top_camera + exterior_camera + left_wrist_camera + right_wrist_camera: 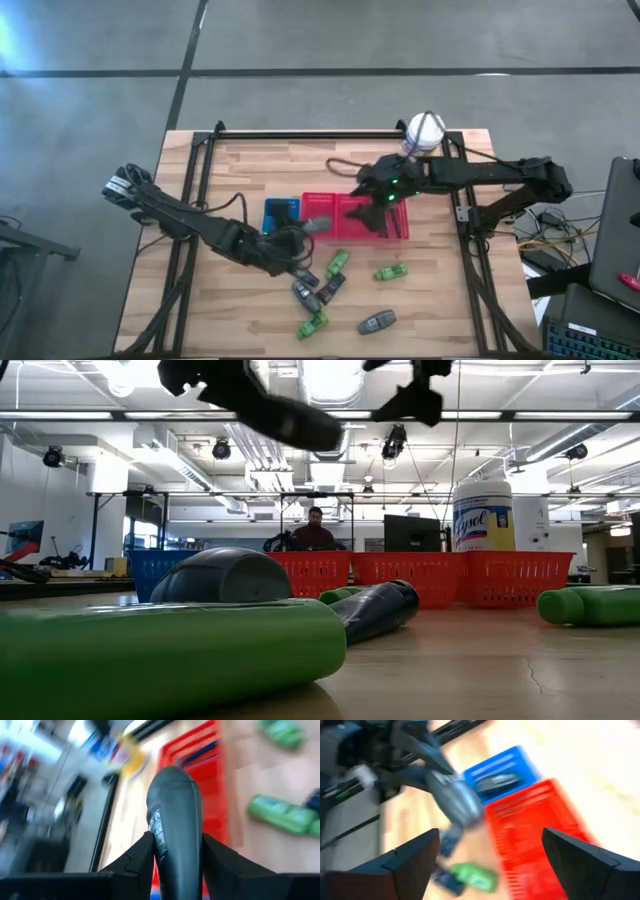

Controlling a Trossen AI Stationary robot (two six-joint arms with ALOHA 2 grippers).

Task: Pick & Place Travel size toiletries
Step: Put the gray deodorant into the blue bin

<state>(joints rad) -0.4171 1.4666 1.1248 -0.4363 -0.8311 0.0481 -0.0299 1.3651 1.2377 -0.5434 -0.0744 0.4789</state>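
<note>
A: Report the state of each tool, using the red mesh plastic tray (355, 217) as the reference.

B: The left tool (297, 236) is pinching a grey oval plastic bottle (174, 822) by its lower body. It holds the bottle in the air just beside the red tray's edge, on the blue-tray side. The right tool (383, 217) hangs over the red tray with its fingers spread wide and nothing between them.

A: State the contents of the containers.

B: The blue mesh plastic tray (281, 214), touching the red tray, holds one dark flat item (492, 780); its type cannot be determined. The red tray interior holds dark slim items in its right-hand section, but the right arm hides part of it.

A: Where are the remaining toiletries?

B: Loose on the wooden counter (220, 180), on the near side of the red tray: bright green small bottles (391, 272), dark flat packs (327, 289), and two other grey oval bottles (377, 321). A large white-capped jar (424, 132) stands at the counter's far edge beyond the red tray.

A: List the hazards.

B: 1. Both arms converge near the red tray; a collision is likely if both advance.
2. The bottle is long and smooth, gripped near one end; it could pivot or slip.
3. Release above the shared wall could drop the bottle into the wrong tray or onto the counter.
</note>
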